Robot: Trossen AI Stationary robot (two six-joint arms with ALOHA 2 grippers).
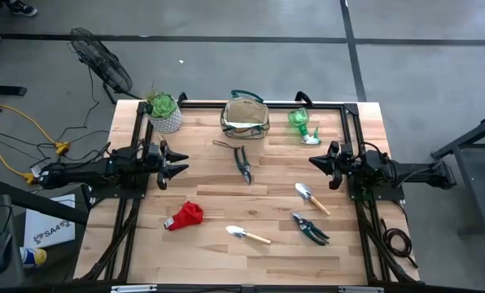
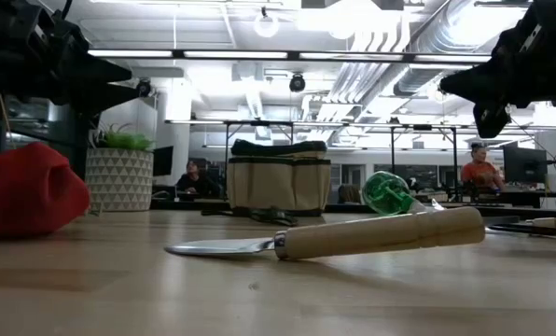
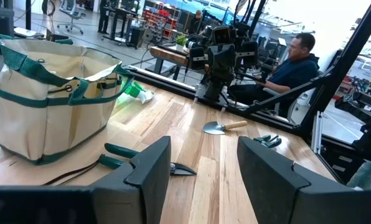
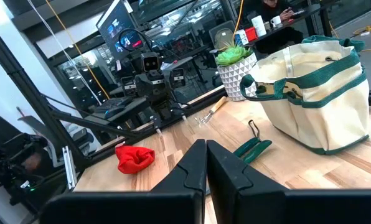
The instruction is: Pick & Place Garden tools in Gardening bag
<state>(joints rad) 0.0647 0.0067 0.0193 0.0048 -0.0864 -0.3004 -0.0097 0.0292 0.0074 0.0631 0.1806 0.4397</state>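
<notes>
Wooden table (image 1: pixel 210 203), left end effector (image 1: pixel 180 163) released, right end effector (image 1: pixel 313 160) clenched empty.

On my table (image 1: pixel 210 252): two trowels (image 1: pixel 247 235) (image 1: pixel 312 198), two pruning shears (image 1: pixel 242 163) (image 1: pixel 310 229), one gardening bag (image 1: pixel 244 118), one green plastic piece (image 1: pixel 302 125), one red cloth (image 1: pixel 185 216), one potted plant (image 1: pixel 164 112).

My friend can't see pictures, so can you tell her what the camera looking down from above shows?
A wooden table holds a beige gardening bag at the back, with pruning shears just in front of it. Two trowels, a second pair of shears and a red cloth lie nearer the front. The left gripper and right gripper wait at the sides, holding nothing.
</notes>
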